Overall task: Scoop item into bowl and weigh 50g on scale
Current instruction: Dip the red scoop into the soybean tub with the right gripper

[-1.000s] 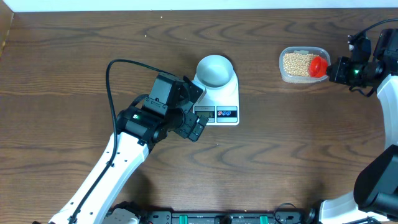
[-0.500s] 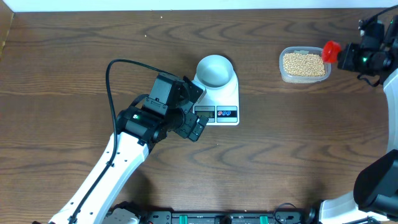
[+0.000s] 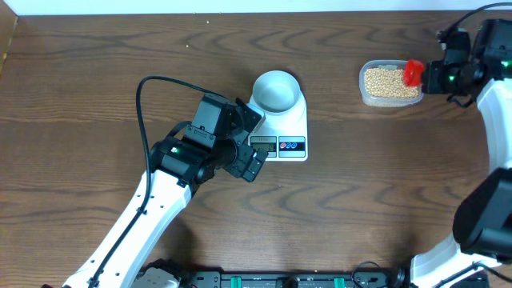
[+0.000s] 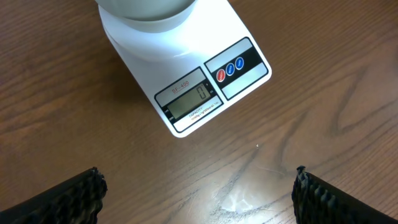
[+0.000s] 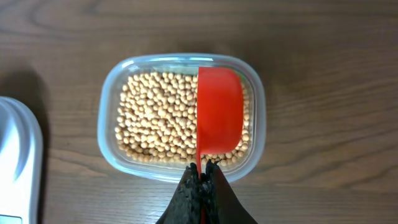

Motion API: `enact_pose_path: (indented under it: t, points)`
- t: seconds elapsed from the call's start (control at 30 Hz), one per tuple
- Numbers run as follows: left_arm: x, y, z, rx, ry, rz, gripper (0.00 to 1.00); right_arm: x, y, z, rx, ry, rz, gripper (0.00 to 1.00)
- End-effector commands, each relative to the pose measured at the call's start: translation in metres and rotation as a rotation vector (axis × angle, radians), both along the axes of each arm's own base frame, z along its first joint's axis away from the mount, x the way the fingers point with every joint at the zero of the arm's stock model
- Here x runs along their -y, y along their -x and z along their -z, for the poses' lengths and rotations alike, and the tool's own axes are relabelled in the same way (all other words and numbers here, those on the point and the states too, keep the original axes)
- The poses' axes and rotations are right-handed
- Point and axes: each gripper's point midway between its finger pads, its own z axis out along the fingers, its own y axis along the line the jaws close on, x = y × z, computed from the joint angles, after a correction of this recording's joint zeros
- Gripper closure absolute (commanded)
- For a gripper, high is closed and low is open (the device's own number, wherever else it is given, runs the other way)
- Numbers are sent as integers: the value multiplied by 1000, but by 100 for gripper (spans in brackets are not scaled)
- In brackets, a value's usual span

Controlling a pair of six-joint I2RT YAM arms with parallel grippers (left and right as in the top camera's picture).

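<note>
A pale bowl (image 3: 277, 90) sits empty on the white scale (image 3: 290, 128); the scale's display (image 4: 189, 102) reads 0 in the left wrist view, with its red and blue buttons (image 4: 229, 70) beside it. Tan beans (image 3: 387, 82) fill a clear plastic tub (image 3: 390, 99) at the right, also in the right wrist view (image 5: 155, 121). My right gripper (image 5: 201, 176) is shut on the handle of a red scoop (image 5: 219, 117) that hangs empty over the tub's right side (image 3: 413, 72). My left gripper (image 3: 250, 142) is open and empty, just left of the scale's display; its fingers show at the lower corners of the left wrist view (image 4: 199, 196).
The dark wooden table (image 3: 96, 72) carries only the scale and tub. A black cable (image 3: 144, 104) loops above my left arm. The table's far edge meets a white wall at the top.
My right gripper swung the red scoop out past the tub's right edge, then back left over the tub. The left arm, bowl and scale have not moved.
</note>
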Motion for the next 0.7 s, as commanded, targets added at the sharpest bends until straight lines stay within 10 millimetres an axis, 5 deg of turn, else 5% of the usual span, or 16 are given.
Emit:
enact_pose_path:
  t: [0.0,0.37,0.67]
  points:
    - [0,-1,0,3,0,14,2,1,-7,21,-40,-3,-9,99]
    - [0,-1,0,3,0,14,2,-36,-6,54,-114,-254,-68,99]
    - [0,-1,0,3,0,14,2,-48,-2,49,-116,-483,-90,99]
